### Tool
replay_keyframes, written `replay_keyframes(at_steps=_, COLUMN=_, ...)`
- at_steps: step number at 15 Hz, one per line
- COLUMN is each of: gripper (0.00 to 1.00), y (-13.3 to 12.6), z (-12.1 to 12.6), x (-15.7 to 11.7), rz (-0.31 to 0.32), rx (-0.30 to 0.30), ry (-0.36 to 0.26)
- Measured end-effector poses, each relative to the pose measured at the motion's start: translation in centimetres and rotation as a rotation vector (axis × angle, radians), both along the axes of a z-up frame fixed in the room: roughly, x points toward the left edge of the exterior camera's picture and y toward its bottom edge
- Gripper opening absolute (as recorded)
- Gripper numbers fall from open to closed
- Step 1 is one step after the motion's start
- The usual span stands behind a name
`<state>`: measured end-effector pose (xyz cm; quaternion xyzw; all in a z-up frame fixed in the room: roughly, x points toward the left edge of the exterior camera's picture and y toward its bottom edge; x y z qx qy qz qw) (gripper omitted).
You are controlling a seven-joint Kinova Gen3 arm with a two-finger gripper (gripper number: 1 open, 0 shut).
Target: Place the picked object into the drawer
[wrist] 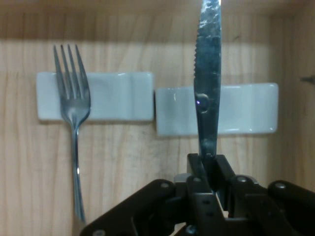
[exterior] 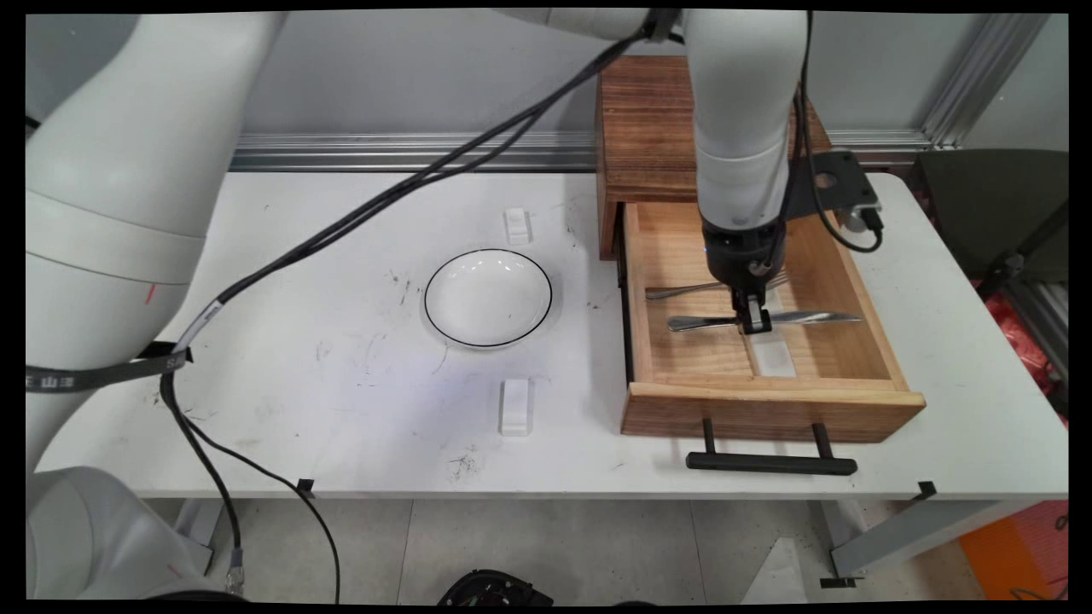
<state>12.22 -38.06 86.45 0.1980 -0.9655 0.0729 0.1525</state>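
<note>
Hand view: the pincer [wrist: 210,164] is pressed shut on the knife [wrist: 208,93], inside the open wooden drawer [exterior: 845,281].

The main view shows the knife [exterior: 819,317] lying across the drawer with its blade toward the right wall and its handle to the left, the pincer [exterior: 754,322] clamped about mid-length. A fork [wrist: 74,128] lies just beside it, parallel and apart, and both cross white rests [wrist: 118,96] on the drawer floor. The grip looks narrow, on the thin flat of the blade near the handle, so the knife could pivot or slip out if tilted. Its tip lies near the drawer wall and could catch there. A white bowl [exterior: 488,297] stands well apart on the worktop [exterior: 341,409], left of the drawer.
</note>
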Motion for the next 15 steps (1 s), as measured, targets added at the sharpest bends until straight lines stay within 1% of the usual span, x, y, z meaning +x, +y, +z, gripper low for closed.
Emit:
replay_keyframes(at_steps=8, gripper=0.0, y=-0.9, z=-2.6, x=-0.9, rz=0.018, rx=0.003, ry=-0.006)
replay_keyframes(at_steps=15, gripper=0.0, y=-1.1, z=-4.0, x=-0.6, rz=0.037, rx=0.014, ry=-0.009)
